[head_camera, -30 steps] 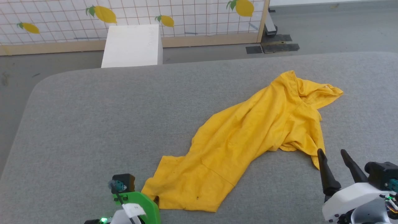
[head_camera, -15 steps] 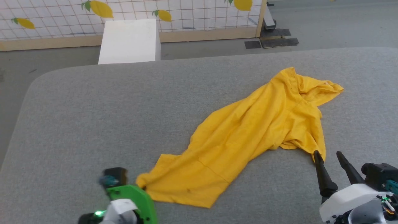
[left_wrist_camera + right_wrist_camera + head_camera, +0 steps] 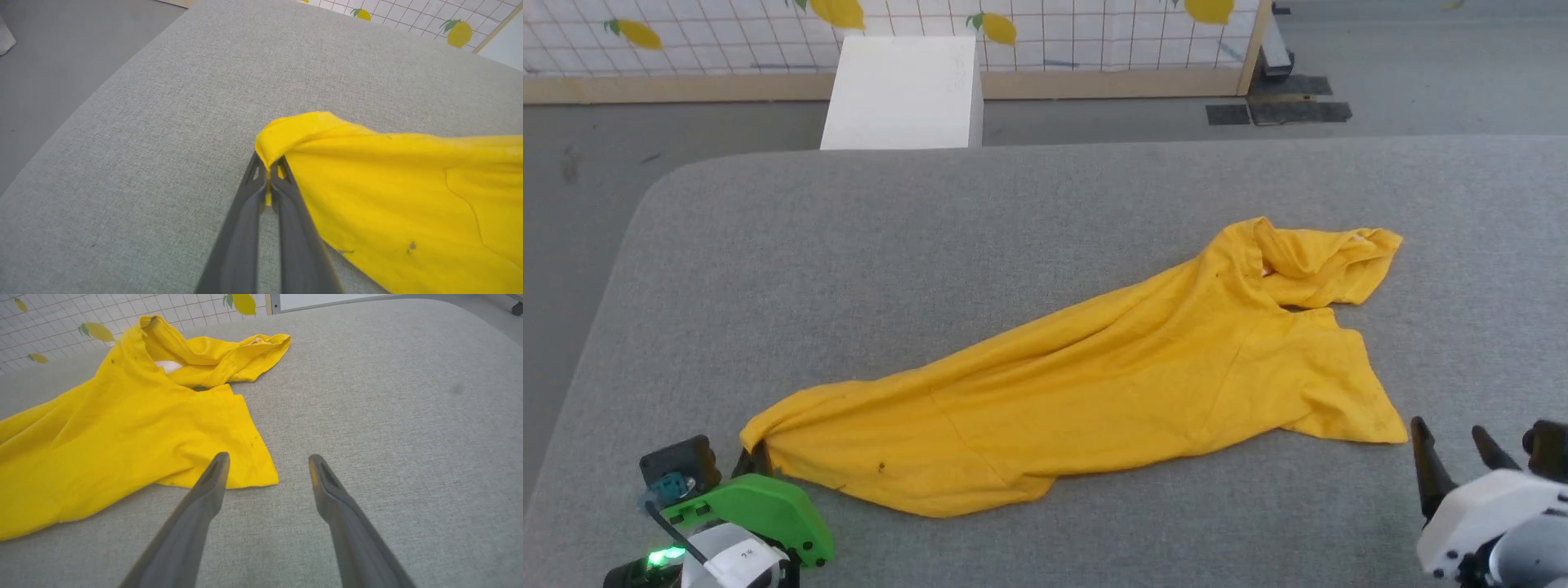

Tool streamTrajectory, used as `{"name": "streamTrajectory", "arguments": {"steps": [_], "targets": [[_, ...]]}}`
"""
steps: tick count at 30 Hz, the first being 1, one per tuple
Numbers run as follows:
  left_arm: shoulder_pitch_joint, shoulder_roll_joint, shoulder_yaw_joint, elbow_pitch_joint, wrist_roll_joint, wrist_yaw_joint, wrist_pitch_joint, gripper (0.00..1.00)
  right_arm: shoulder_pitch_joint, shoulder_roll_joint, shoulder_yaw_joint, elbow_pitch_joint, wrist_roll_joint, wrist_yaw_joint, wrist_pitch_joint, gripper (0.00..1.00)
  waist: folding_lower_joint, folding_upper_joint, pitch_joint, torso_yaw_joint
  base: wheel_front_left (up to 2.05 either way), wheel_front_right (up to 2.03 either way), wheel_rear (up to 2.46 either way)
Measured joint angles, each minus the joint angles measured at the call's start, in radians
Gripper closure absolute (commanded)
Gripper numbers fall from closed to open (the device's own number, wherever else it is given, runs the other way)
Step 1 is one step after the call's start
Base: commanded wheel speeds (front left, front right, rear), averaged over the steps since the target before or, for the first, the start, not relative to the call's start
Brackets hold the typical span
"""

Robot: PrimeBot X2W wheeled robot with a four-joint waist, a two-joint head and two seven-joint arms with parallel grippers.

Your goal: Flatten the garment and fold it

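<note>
At the shirt's near left corner, the left tool (image 3: 267,173) squeezes a bunched bit of yellow cloth between its fingers. From there the shirt (image 3: 1094,384) lies in a long, wrinkly strip across the gray desk (image 3: 849,245). The right tool (image 3: 267,457) has its fingers spread wide, holding nothing, just beside the other near corner. It should pinch that corner next. Then both should pull apart gently and low, so the shirt spreads flat.

Bright yellow garment (image 3: 1094,392) on grey woven table (image 3: 849,261); lemon-print grid backdrop (image 3: 727,33).
</note>
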Motion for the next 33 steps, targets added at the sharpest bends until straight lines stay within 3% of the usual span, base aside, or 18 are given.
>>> {"name": "streamTrajectory", "arguments": {"steps": [9,17,18,19,20,27,33], "targets": [[-0.024,-0.009,-0.032,0.012,-0.001,-0.011,-0.005,1.0,-0.17,0.001,-0.039,0.153,-0.058,0.0,0.15,0.0,0.0,0.0,0.062,0.024,0.0,0.0,0.0],[-0.054,-0.013,-0.054,0.028,-0.003,-0.025,-0.004,1.0,-0.237,-0.013,-0.024,0.225,-0.095,-0.001,0.382,0.0,0.0,0.0,0.106,0.049,0.0,0.0,0.0],[-0.054,-0.014,-0.056,0.03,-0.005,-0.027,-0.004,1.0,-0.24,-0.017,-0.021,0.221,-0.092,-0.001,0.408,0.09,0.0,0.0,0.108,0.051,0.0,0.0,0.0],[-0.054,-0.015,-0.058,0.031,-0.006,-0.028,-0.004,1.0,-0.242,-0.018,-0.016,0.216,-0.089,-0.001,0.427,0.75,0.0,0.0,0.109,0.053,0.0,0.0,0.0],[-0.054,-0.015,-0.058,0.033,-0.008,-0.028,-0.004,1.0,-0.242,-0.02,-0.011,0.208,-0.086,-0.001,0.445,1.0,0.0,0.0,0.108,0.053,0.0,0.0,0.0],[-0.053,-0.027,-0.057,0.036,-0.048,-0.054,0.001,1.0,-0.207,0.003,-0.022,0.137,-0.059,0.0,0.431,1.0,0.0,0.0,0.076,0.048,0.0,0.0,0.0],[-0.052,-0.068,-0.032,-0.034,-0.189,-0.135,0.033,1.0,-0.165,0.002,-0.057,0.004,-0.04,0.0,0.425,1.0,0.0,0.0,0.032,0.038,0.0,0.0,0.0]]}}
